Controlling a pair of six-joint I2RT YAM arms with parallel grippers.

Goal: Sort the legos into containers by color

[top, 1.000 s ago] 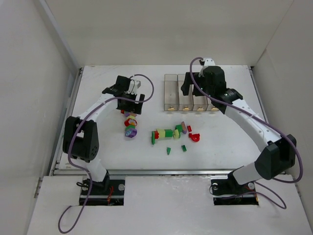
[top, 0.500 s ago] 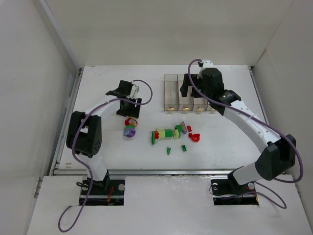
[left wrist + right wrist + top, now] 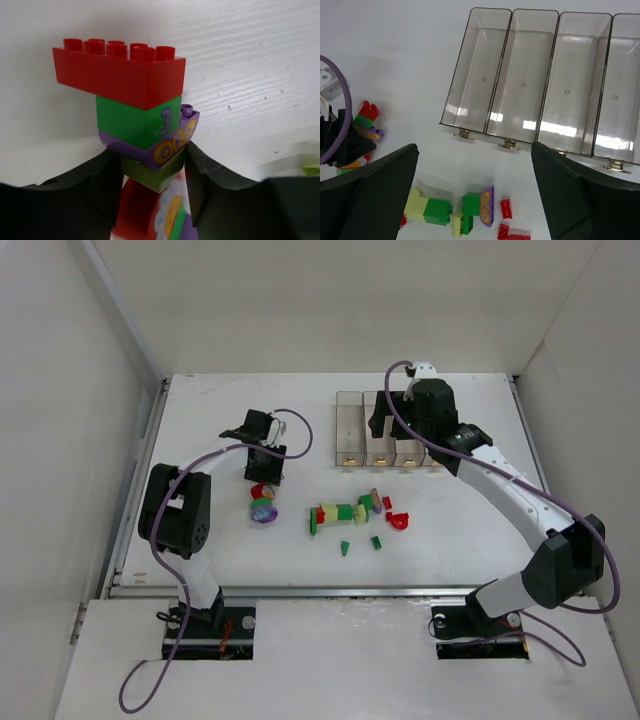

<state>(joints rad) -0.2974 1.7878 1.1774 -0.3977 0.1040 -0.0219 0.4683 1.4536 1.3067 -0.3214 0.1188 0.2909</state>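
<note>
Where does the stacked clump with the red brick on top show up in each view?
Top external: stacked clump, left of centre, just below the left end effector.
Left wrist: centre frame, between the jaws.
Right wrist: far left edge.
Shared landmark: the containers, to its right in top external and right wrist views.

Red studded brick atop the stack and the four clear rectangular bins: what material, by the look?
Red studded brick: likely moulded hard plastic, smooth slightly glossy faces, crisp studs. Clear rectangular bins: probably rigid transparent plastic; the table shows through and the floors catch glare.
</note>
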